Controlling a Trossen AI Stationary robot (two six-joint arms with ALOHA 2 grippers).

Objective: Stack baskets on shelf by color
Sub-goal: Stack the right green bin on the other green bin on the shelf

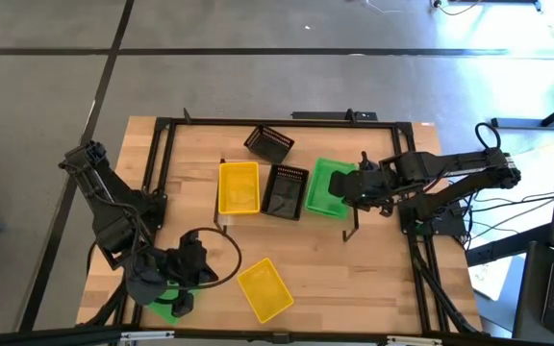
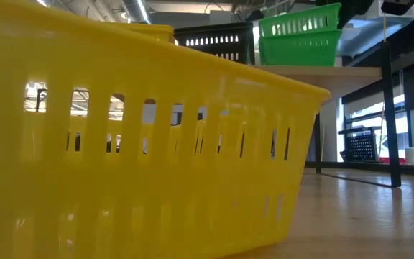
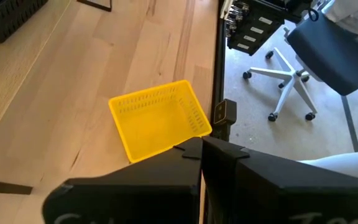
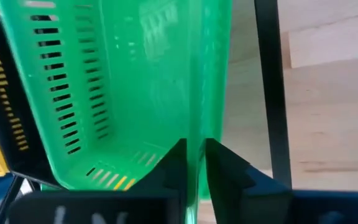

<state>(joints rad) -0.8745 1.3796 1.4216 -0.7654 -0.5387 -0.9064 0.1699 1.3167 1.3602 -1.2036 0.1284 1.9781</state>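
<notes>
On the shelf, a yellow basket, a black basket and a green basket sit side by side. In the low view the green basket sits nested in a second green one. My right gripper is at the top green basket's right wall, shut on it. My left gripper is shut and empty above the table's near left. Beyond it a loose yellow basket lies flat on the table. My right gripper pinches the green basket's right-hand side wall at its rim, one finger inside the basket and one outside. The fingers come from above, slanting down. The basket sits tilted on the green one beneath it on the shelf.
A second black basket lies tilted on the table behind the shelf. Another green basket shows under my left arm at the near left edge. The loose yellow basket fills the low view's foreground. Black rails frame the tabletop.
</notes>
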